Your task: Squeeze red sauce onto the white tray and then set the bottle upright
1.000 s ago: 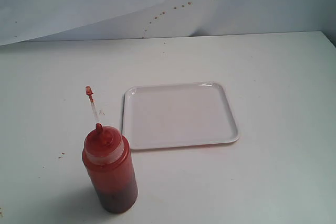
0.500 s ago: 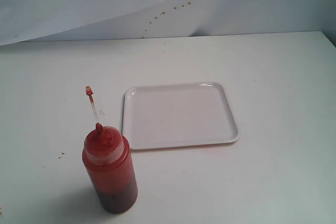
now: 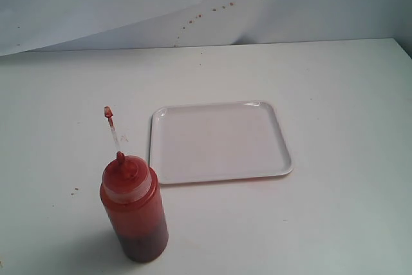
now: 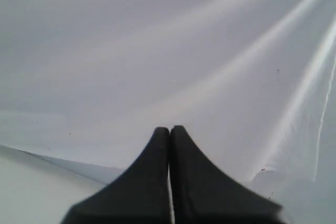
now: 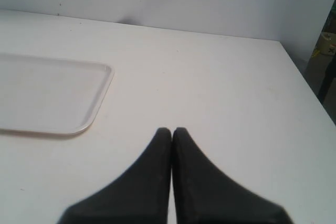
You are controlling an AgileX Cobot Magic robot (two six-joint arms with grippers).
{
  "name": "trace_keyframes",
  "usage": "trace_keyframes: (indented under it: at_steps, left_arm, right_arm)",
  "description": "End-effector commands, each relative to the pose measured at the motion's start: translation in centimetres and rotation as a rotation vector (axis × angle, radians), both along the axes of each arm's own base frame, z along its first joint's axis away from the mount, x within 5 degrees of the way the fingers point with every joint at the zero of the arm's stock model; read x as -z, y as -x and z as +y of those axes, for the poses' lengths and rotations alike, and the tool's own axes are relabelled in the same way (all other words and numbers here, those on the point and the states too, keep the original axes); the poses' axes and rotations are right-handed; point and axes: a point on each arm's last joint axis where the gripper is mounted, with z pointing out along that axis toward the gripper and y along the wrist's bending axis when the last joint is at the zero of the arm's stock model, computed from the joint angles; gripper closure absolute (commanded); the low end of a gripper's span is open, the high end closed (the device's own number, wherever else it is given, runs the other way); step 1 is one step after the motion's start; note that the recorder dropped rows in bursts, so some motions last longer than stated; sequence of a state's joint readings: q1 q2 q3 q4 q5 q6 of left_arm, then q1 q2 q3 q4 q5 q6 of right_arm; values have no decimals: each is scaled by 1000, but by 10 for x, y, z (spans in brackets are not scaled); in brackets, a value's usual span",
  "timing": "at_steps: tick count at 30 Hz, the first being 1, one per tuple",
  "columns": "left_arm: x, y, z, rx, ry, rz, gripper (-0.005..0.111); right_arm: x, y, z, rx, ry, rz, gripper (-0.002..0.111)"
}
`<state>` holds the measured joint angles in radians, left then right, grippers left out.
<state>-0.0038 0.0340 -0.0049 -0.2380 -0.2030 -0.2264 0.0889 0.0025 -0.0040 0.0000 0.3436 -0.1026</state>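
The bottle [image 3: 134, 214], red with sauce, stands upright at the front left of the table, its thin clear tether and small red tip cap [image 3: 109, 113] sticking up beside the nozzle. To its right lies the white tray [image 3: 219, 141], bare; the right end of the white tray [image 5: 47, 95] shows in the right wrist view. No red sauce shows on it. Neither gripper appears in the exterior view. My left gripper [image 4: 169, 129] is shut on nothing and faces only white sheet. My right gripper [image 5: 171, 130] is shut on nothing above bare table, apart from the tray.
A creased white backdrop sheet [image 3: 129, 4] with small reddish-brown specks [image 3: 215, 8] hangs behind the white table [image 3: 347, 210]. A few dried specks [image 3: 75, 190] dot the table left of the bottle. The table's right edge [image 5: 310, 93] shows in the right wrist view.
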Motion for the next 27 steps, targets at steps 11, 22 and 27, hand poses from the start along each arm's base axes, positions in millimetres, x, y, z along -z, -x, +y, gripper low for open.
trace_keyframes:
  at_steps: [11, 22, 27]
  left_arm:
    - [69, -66, -30, 378, -426, 644, 107]
    - [101, -72, -38, 507, -227, 894, 107]
    - [97, -58, -62, 882, -462, 752, 107]
  right_arm:
    - [1, 0, 0, -3, -5, 0, 108]
    - [1, 0, 0, -3, -5, 0, 108]
    - [1, 0, 0, -3, -5, 0, 108]
